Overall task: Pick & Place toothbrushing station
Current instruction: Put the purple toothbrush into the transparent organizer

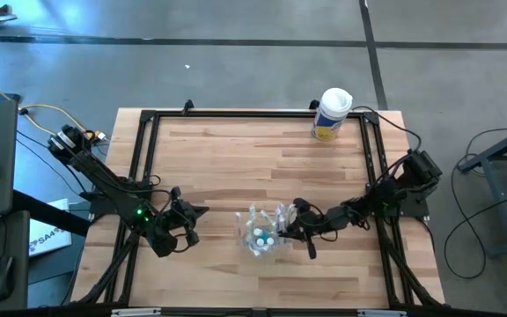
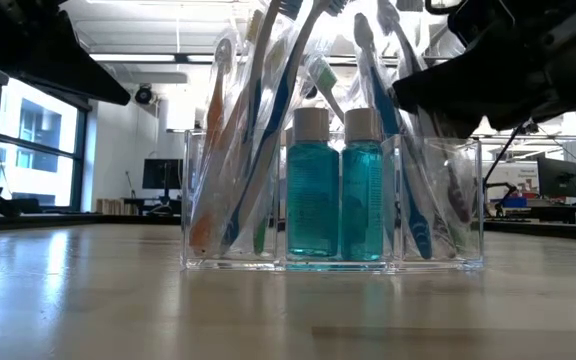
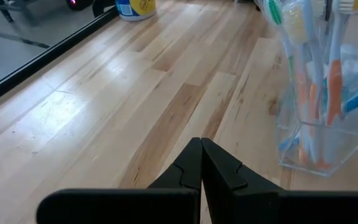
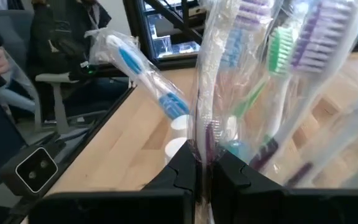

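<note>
The pale butcher-block tabletop (image 1: 236,158) is edged by a black metal frame (image 1: 143,158) and stands on a grey concrete floor (image 1: 236,62) crossed by dark seams. Level across the tabletop, the room shows tall windows (image 2: 33,140) on one side, a white ceiling with long strip lights (image 2: 148,58), and a dark monitor (image 2: 163,175) on a far bench. Beyond the tabletop's edge stands a grey office chair (image 4: 55,93).

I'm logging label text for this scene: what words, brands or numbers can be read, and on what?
White canister at the table's far edge: yellow label, print too small to read.
Two teal bottles in the clear toothbrush holder: print too blurred.
White sheet left of the table: partial letters, unreadable.
Nothing else.
</note>
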